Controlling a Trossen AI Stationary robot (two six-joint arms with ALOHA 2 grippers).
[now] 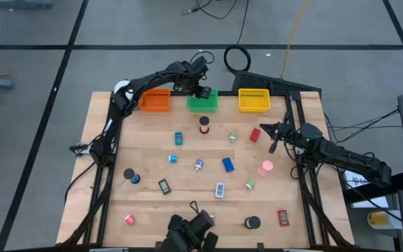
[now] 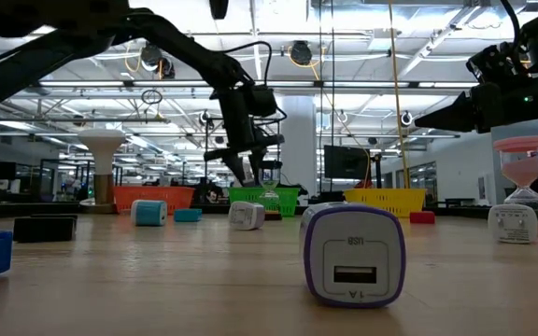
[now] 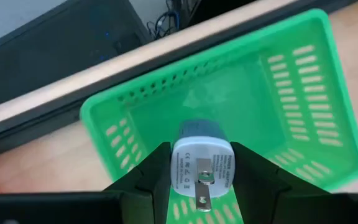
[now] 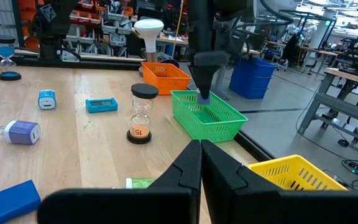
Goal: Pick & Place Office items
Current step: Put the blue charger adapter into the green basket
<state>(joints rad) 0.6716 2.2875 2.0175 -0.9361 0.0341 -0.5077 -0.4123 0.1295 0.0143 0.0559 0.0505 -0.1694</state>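
My left gripper (image 1: 203, 92) hangs over the green tray (image 1: 202, 103) at the table's far edge, shut on a small white and blue charger plug (image 3: 202, 158). The right wrist view shows that plug (image 4: 202, 98) about level with the green tray's rim (image 4: 185, 99). My right gripper (image 1: 272, 143) waits shut near the table's right edge and holds nothing. Several other office items lie scattered on the wood, among them a purple and white charger (image 2: 353, 254) and a blue flat block (image 1: 228, 164). My left gripper pinches the charger plug between its two fingers, one on each of the plug's side faces (image 3: 176, 163). The fingers point steeply down from above. The plug's pronged face (image 3: 202, 180) is turned up toward the wrist. The plug hangs clear over the tray's floor (image 3: 241, 93).
An orange tray (image 1: 154, 100) and a yellow tray (image 1: 254, 99) flank the green one along the far edge. A black-capped hourglass (image 1: 203, 124) stands just in front of the green tray, and a pink one (image 1: 266, 168) stands near my right gripper. A white lamp (image 4: 148, 28) stands at the far left corner.
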